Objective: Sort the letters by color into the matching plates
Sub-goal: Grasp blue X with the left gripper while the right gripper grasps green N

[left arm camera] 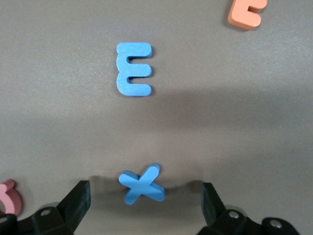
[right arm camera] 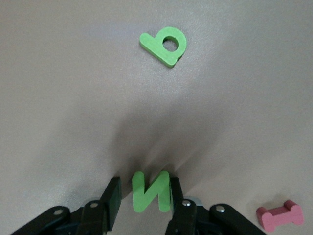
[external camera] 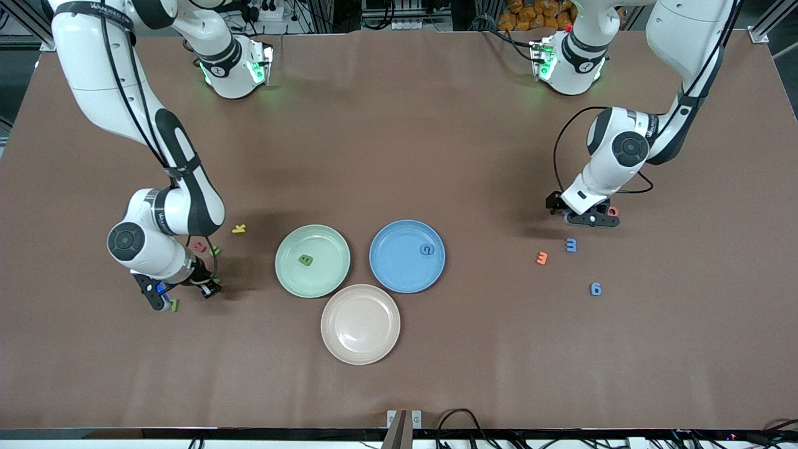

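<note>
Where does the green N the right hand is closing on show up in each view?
Front view: green N at the right hand, toward the right arm's end of the table.
Left wrist view: not in it.
Right wrist view: between that hand's fingers, one pad touching.
Shared landmark: the pink letter lying nearby.

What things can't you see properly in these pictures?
- Front view: the blue X is hidden under the left end effector.
- Front view: the green N is mostly covered by the right end effector; only a green sliver shows.
- Left wrist view: the orange piece and pink piece are cut off by the edges.
- Front view: the piece in the green plate is too small to read.
</note>
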Controlling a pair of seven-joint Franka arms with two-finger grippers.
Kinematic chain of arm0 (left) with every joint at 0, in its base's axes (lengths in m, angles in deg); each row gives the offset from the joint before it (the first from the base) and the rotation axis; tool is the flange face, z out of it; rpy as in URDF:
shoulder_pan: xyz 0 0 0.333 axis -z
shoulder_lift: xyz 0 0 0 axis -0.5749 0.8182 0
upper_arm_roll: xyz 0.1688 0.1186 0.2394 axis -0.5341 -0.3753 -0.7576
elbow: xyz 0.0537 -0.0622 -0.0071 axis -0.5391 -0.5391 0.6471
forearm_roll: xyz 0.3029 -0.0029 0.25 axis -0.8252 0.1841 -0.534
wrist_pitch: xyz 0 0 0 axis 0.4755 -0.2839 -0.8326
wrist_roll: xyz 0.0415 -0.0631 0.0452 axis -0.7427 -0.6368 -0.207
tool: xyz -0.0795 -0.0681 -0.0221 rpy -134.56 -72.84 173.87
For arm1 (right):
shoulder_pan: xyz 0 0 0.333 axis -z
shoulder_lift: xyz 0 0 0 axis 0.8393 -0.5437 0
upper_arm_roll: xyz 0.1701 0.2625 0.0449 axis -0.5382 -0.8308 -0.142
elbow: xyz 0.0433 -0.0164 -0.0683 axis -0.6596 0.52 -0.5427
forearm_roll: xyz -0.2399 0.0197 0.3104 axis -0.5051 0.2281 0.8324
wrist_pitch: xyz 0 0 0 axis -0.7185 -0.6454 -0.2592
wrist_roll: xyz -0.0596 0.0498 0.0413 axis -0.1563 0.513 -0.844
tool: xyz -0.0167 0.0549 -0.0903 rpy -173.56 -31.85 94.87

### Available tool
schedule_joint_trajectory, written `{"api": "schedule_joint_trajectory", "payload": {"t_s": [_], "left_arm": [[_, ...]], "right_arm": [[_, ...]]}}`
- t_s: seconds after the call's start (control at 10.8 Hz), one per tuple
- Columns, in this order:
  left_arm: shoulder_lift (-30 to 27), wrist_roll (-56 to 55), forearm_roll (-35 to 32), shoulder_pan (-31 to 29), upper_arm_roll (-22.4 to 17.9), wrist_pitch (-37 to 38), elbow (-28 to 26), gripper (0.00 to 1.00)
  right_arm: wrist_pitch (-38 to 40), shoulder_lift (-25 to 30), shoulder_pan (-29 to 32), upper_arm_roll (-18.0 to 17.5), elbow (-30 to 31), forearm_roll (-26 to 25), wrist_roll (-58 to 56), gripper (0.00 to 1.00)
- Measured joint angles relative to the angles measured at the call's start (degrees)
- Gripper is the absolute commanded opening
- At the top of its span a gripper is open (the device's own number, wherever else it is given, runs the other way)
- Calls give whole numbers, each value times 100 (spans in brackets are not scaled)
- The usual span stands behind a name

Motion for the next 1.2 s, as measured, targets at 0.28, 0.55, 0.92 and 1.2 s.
{"api": "schedule_joint_trajectory", "payload": {"t_s": [0.28,0.55,0.92,1.2], "left_arm": [[42,19,0,-40,4,-51,0,0],[-4,97,0,-104,8,-70,11,0],[-49,98,0,-78,50,-72,19,0],[-47,-417,0,147,263,-97,232,0]], "right_arm": [[5,18,-2,0,10,-2,-63,24],[8,19,-22,4,12,-18,-467,24],[288,39,-281,-16,-47,-825,-953,25],[1244,97,-483,-140,-475,-1024,-1646,25]]}}
